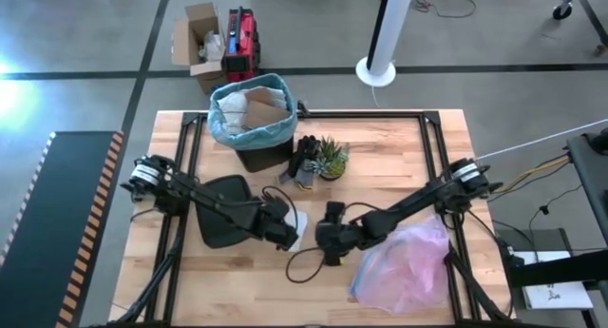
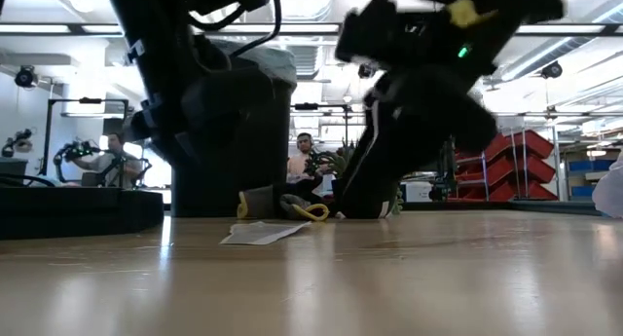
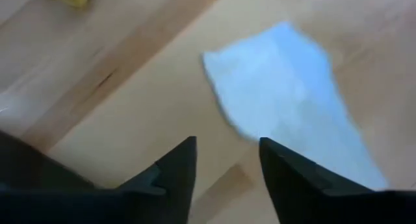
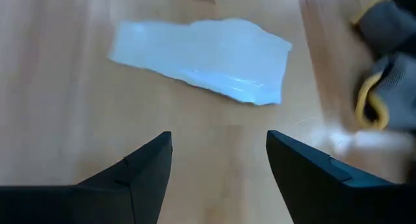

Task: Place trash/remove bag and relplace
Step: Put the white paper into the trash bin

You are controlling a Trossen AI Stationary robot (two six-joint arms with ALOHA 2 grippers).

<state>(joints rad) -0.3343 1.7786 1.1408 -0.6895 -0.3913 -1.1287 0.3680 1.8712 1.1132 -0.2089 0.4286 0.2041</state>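
A white paper sheet (image 4: 205,58) lies flat on the wooden table (image 1: 399,157), a thin pale piece with uneven edges, well in front of the bin lined with the light blue-teal bag (image 1: 249,109), which holds crumpled paper. The left gripper (image 3: 224,162) hangs low just over the sheet, fingers spread and empty. The right gripper (image 4: 218,156) reaches in from the sheet's other side, also spread and holding nothing. A pinkish plastic bag (image 1: 404,261) lies beyond the right arm, and a small potted plant (image 1: 331,157) stands beside the bin.

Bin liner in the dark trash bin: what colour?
Light blue-teal bin liner, clearest in the high view.
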